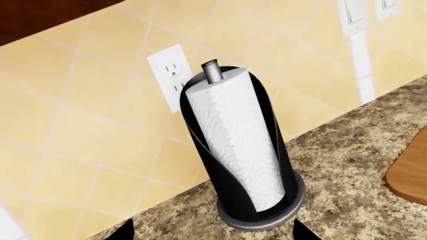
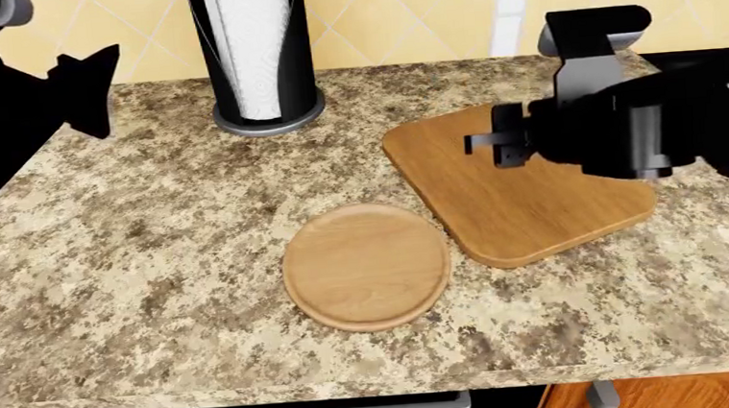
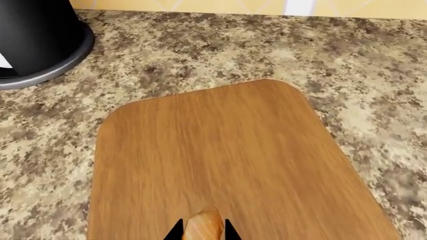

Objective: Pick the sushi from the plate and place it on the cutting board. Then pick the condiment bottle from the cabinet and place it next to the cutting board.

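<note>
The orange-tan sushi [image 3: 204, 226] sits pinched between the black fingertips of my right gripper [image 3: 202, 231], which is shut on it above the honey-brown cutting board [image 3: 227, 160]. From the head camera the right gripper [image 2: 505, 144] hovers over the cutting board [image 2: 518, 203], and the sushi is hidden there. The round light-wood plate [image 2: 366, 264] lies bare on the counter, left of the board. My left gripper [image 1: 212, 232] stands open with its tips wide apart near the counter's back left; it shows as a dark shape [image 2: 80, 84]. The condiment bottle is out of view.
A black paper-towel holder [image 2: 255, 53] with a white roll stands at the back of the speckled granite counter [image 2: 124, 250], against the yellow tiled wall with a white outlet [image 1: 171, 75]. The counter's front edge [image 2: 351, 388] runs along the bottom.
</note>
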Controlling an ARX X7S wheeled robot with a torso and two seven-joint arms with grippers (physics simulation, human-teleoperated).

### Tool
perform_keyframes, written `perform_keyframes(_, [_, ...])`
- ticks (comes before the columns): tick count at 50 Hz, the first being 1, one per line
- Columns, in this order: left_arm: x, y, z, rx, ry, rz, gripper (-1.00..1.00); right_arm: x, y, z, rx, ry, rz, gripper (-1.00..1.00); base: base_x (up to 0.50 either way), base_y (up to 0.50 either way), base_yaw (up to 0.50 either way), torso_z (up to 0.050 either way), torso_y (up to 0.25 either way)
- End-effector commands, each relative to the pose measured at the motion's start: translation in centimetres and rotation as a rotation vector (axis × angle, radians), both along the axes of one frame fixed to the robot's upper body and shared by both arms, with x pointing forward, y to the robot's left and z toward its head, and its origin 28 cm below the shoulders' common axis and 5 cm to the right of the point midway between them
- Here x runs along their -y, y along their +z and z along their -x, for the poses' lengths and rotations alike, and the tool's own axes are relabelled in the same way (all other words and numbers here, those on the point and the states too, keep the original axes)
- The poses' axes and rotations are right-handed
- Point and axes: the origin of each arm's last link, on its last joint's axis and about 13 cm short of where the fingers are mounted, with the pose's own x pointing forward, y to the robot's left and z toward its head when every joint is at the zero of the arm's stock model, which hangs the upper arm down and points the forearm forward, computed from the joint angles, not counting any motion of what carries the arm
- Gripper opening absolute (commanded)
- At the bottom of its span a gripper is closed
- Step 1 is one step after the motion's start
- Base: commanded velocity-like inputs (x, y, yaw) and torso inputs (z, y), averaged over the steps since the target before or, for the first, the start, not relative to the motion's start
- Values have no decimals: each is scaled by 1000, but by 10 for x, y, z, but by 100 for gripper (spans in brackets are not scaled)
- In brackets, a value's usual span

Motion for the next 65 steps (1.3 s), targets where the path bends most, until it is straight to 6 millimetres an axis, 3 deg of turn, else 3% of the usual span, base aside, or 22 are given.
perform_keyframes(1, [0, 1, 2, 2, 0, 0, 100, 0, -5, -2, -30, -1, -13, -100, 0, 0, 0, 0, 0])
perform_keyframes(9, [0, 0, 2, 0, -2, 0, 100, 0, -8, -2, -51, 3, -23, -100, 0, 0, 0, 0, 0])
perform_keyframes(10, [0, 0, 2, 0, -2, 1, 100, -1, -9, -2, -52, 4, -24, 100, 0, 0, 0, 0, 0])
perform_keyframes(33, [0, -2, 2, -2, -4, 9, 100, -1, -1, -1, -28, -4, -26, 100, 0, 0, 0, 0, 0])
perform_keyframes(36, [-1, -2, 2, -2, -4, 9, 100, 0, 9, 1, 14, -9, -18, 100, 0, 0, 0, 0, 0])
perform_keyframes(43, [-1, -2, 2, 1, -2, 14, 100, 2, 56, 15, 192, -11, -6, 100, 0, 0, 0, 0, 0])
perform_keyframes(57, [-1, 0, 11, 12, 9, 44, 100, 2, 119, 70, 532, 17, -75, 100, 0, 0, 0, 0, 0])
perform_keyframes(65, [0, -5, 18, 10, 33, 51, 100, 3, 132, 94, 583, 24, -65, 100, 0, 0, 0, 0, 0])
